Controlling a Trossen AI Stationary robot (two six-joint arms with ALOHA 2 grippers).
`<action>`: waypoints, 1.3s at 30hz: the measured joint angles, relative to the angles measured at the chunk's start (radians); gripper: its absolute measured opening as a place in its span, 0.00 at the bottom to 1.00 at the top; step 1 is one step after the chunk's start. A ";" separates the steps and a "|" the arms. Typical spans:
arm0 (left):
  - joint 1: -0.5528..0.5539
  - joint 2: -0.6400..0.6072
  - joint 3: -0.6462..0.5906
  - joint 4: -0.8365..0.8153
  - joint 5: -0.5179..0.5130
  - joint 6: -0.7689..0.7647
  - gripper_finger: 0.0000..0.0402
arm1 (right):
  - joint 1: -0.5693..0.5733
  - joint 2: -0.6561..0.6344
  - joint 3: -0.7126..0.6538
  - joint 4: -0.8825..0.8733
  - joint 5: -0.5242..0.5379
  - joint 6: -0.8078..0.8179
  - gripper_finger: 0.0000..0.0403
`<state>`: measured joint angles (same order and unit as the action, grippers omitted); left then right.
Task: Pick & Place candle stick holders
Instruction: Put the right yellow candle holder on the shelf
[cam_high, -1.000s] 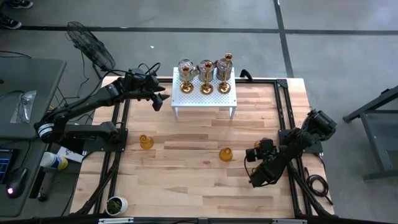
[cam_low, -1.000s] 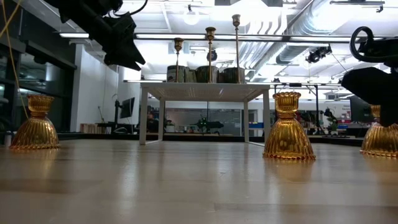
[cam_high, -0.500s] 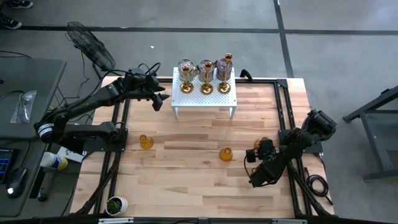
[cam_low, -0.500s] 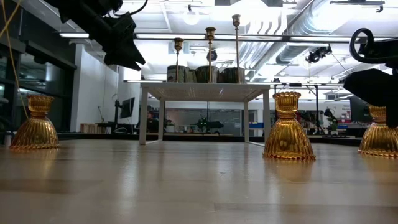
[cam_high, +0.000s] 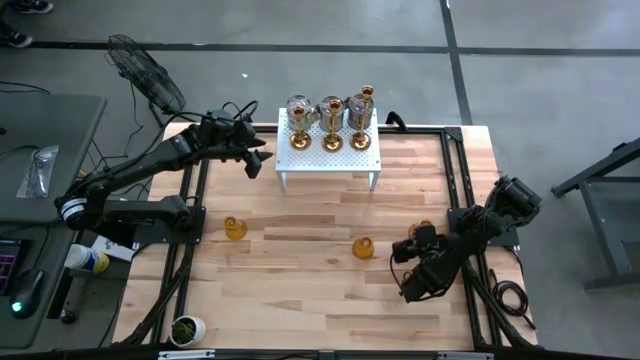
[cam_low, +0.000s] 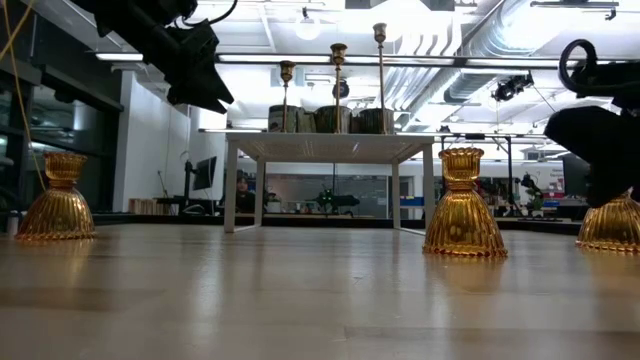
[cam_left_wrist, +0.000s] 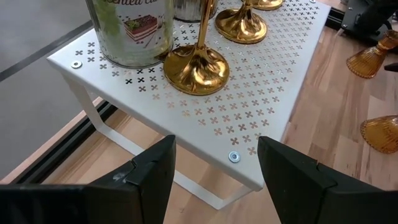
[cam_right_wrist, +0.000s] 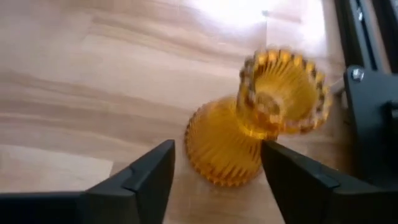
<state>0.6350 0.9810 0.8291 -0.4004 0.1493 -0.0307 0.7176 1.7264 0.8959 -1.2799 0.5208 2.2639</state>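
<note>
Right gripper spread wide, empty, over amber holder standing on table near its right edge. Best lowered square over the narrow neck before closing. Left gripper parted, empty, hovering by stand bearing gold holders.

Tin can on the white perforated stand, paper label with a picture of a layered cake slice, one line of lettering cut off at the frame's edge, only partly readable, no other text legible
</note>
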 joint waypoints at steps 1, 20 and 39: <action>0.000 0.000 0.000 0.000 0.000 0.000 0.56 | -0.005 0.000 -0.004 -0.004 0.001 0.000 0.61; 0.000 0.000 0.000 -0.014 0.000 0.034 0.56 | -0.066 0.000 -0.045 -0.026 0.016 0.013 0.55; 0.000 0.000 0.000 -0.014 0.000 0.034 0.56 | -0.066 -0.002 -0.043 -0.047 0.038 0.016 0.30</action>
<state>0.6346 0.9810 0.8291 -0.4141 0.1493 0.0036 0.6518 1.7241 0.8524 -1.3274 0.5591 2.2795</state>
